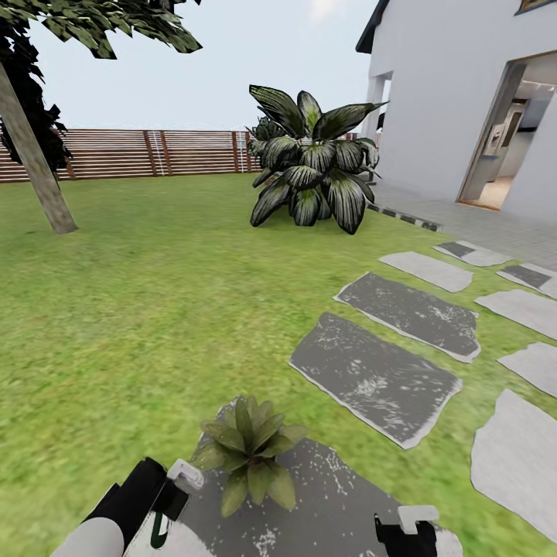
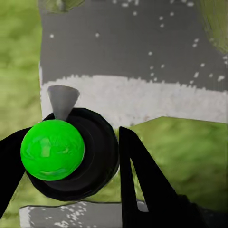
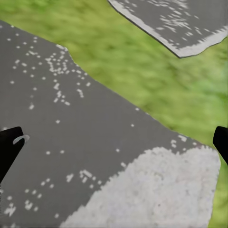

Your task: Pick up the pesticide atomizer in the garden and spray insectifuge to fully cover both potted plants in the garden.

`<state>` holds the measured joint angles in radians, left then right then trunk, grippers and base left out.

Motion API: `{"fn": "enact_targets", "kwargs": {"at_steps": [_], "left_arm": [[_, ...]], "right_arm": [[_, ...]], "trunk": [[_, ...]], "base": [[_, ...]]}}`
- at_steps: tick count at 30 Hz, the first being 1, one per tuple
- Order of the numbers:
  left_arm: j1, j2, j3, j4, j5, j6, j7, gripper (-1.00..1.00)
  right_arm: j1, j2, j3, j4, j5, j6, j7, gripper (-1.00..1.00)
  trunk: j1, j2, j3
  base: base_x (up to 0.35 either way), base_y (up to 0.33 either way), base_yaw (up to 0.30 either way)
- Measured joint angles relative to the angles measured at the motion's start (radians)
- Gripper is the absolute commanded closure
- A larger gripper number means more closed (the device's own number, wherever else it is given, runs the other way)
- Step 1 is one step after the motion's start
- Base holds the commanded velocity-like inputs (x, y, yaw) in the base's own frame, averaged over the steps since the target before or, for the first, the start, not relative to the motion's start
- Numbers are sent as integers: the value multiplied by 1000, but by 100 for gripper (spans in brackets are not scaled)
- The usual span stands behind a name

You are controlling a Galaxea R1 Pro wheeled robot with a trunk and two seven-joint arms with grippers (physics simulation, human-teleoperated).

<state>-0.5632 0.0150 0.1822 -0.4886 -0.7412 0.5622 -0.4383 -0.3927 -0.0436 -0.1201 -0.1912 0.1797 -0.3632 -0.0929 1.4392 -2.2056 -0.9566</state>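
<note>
Head view looks over green lawn (image 1: 131, 309) with grey stepping stones (image 1: 375, 379), ringed by a slatted wooden fence (image 1: 155, 152); a white house (image 1: 449, 100) stands to the right of the big striped plant (image 1: 313, 166). One potted plant (image 1: 249, 452) sits on the stone nearest the robot. Just beside that plant, the left hand (image 2: 71, 156) pinches the green-topped atomizer (image 2: 53, 149), while the right hand (image 3: 114, 147) hangs spread over the same stone.

text: none legible | labels: none | brands: none | numbers: none | signs: none | note: a dark green shape against the pale stone (image 1: 158, 527) at the head view's lower edge is part of the held atomizer
</note>
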Motion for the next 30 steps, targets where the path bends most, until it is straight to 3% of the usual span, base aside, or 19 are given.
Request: {"fn": "enact_targets", "kwargs": {"at_steps": [3, 5, 13, 23, 30], "left_arm": [[0, 45, 0, 1, 34, -17, -58, 100], [1, 56, -3, 1, 48, -21, -77, 100], [1, 55, -12, 1, 46, -23, -79, 100], [1, 51, -10, 0, 43, -22, -73, 100], [1, 49, -10, -2, 43, -22, -72, 100]], "right_arm": [[-1, 0, 0, 0, 0, 0, 0, -100], [0, 0, 0, 1, 0, 0, 0, -100], [0, 0, 0, 1, 0, 0, 0, -100], [-1, 1, 0, 0, 0, 0, 0, -100], [-1, 0, 0, 0, 0, 0, 0, -100]], "trunk": [[0, 0, 0], [0, 0, 0], [0, 0, 0], [0, 0, 0], [0, 0, 0]], "base": [[0, 0, 0], [0, 0, 0], [-45, -41, 46], [-139, -220, 261], [-2, -271, 42]]}}
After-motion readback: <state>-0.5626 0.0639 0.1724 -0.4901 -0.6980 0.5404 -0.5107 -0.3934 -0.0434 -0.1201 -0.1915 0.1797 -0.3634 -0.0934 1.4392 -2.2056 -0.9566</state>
